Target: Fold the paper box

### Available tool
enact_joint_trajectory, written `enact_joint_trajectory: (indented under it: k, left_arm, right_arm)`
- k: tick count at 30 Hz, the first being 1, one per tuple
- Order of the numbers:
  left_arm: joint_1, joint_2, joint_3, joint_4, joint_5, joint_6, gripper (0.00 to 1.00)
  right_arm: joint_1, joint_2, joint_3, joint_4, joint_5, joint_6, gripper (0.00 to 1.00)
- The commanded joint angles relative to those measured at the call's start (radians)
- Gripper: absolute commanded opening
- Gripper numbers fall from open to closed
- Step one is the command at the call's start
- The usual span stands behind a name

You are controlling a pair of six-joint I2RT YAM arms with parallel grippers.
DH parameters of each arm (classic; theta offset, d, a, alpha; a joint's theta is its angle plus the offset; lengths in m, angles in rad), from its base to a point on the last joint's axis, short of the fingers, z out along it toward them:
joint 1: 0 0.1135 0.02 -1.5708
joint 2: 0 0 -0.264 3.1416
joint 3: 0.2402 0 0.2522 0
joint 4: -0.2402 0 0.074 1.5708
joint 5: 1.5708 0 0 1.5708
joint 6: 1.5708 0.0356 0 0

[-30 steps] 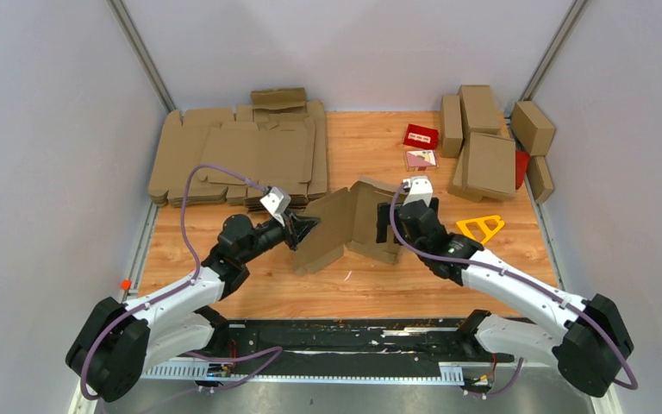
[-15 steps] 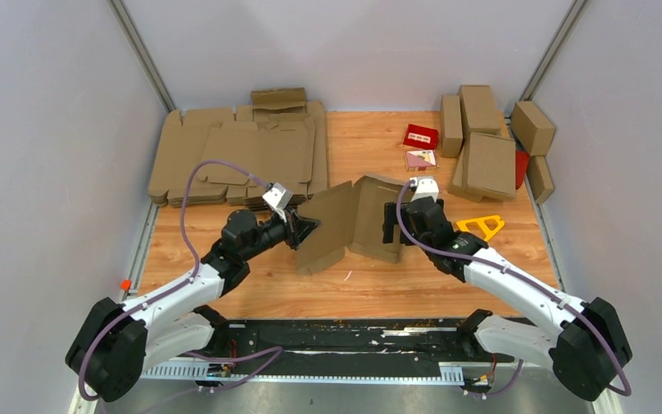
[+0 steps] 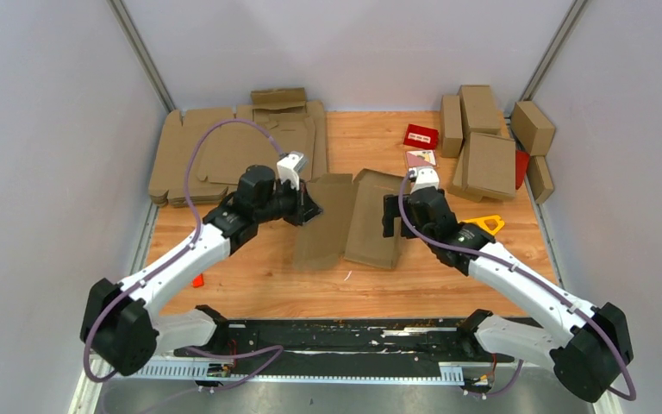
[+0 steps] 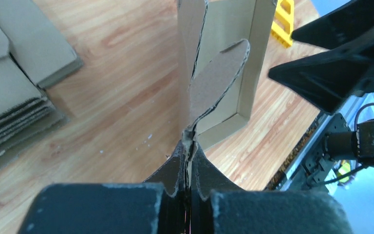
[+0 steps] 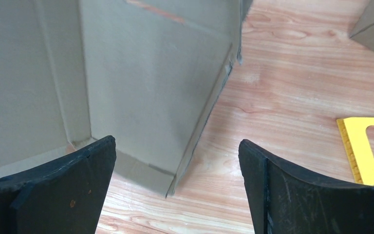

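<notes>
The paper box (image 3: 353, 220) is a brown cardboard mailer, partly folded, in the middle of the table. Its left panel stands tilted; its right part forms a shallow tray. My left gripper (image 3: 309, 210) is shut on the edge of the left panel; in the left wrist view the cardboard (image 4: 195, 73) runs straight out from between the closed jaws (image 4: 189, 146). My right gripper (image 3: 390, 217) is open beside the box's right side wall. In the right wrist view the box (image 5: 141, 78) sits ahead of the spread fingers (image 5: 177, 161), its near corner between them, not touched.
A thick pile of flat brown blanks (image 3: 241, 151) lies at the back left. Folded brown boxes (image 3: 487, 142) are stacked at the back right. A small red carton (image 3: 421, 135) and a card (image 3: 420, 159) lie behind the box. A yellow triangle (image 3: 483, 224) lies right of it.
My left gripper has turned but hardly moved from its place. The box is about as wide as before. My right gripper shifted slightly back along the box's right side.
</notes>
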Motion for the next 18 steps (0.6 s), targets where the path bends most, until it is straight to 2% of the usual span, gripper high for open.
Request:
enact_joint_trajectory:
  k: [1,8,12,15,18]
  left_arm:
    - [0.033,0.132,0.154,-0.294,0.145,0.054,0.00]
    - [0.037,0.335,0.374,-0.604,0.105,0.238,0.00]
    - [0.037,0.434,0.500,-0.714,0.046,0.296,0.00]
    - [0.037,0.492,0.555,-0.719,0.067,0.302,0.00]
    - [0.037,0.510,0.547,-0.677,0.114,0.285,0.00]
  right_arm:
    - [-0.003,-0.029,0.099,-0.078,-0.008,-0.051,0.97]
    - [-0.002,0.011,0.160,-0.199,-0.072,-0.065,0.98]
    - [-0.002,-0.004,0.116,-0.268,-0.104,-0.028,0.99]
    - [-0.002,-0.079,0.044,-0.270,-0.147,-0.004,0.99]
    - [-0.003,-0.132,0.006,-0.273,-0.215,0.068,0.98]
